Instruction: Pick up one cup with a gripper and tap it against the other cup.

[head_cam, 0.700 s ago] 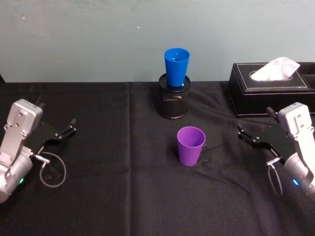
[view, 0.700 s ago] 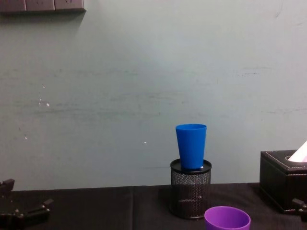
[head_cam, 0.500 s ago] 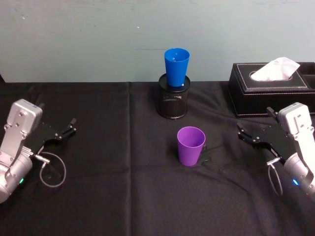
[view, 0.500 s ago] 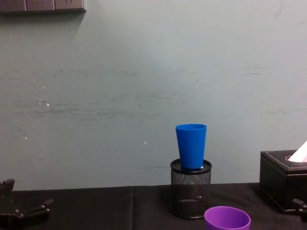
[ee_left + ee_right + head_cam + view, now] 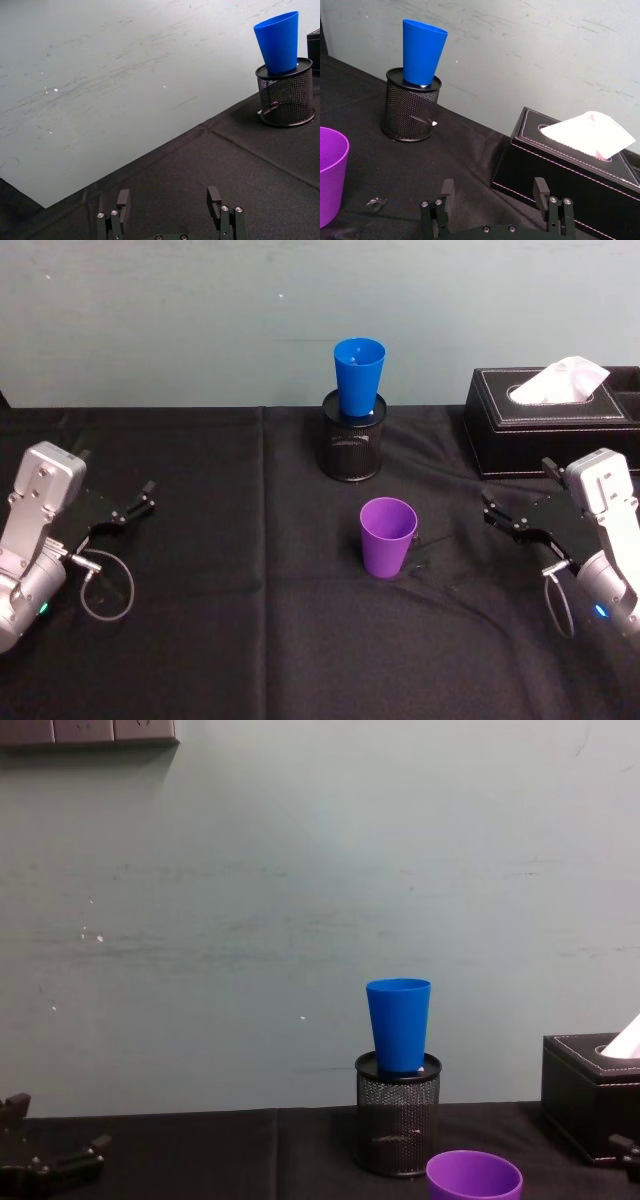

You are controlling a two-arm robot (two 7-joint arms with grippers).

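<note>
Your purple cup (image 5: 388,536) stands upright mid-table on the black cloth (image 5: 250,640), with nothing touching it. Behind it, near the wall, the blue cup (image 5: 359,375) sits upright on the flat top of the mesh holder (image 5: 351,452). Your right gripper (image 5: 497,516) rests well to the cup's right, before the tissue box (image 5: 550,435), jaws apart. Your left gripper (image 5: 140,500) lies far left, jaws apart too.

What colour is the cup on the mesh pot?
The cup is bright blue, clearest in right wrist view.
</note>
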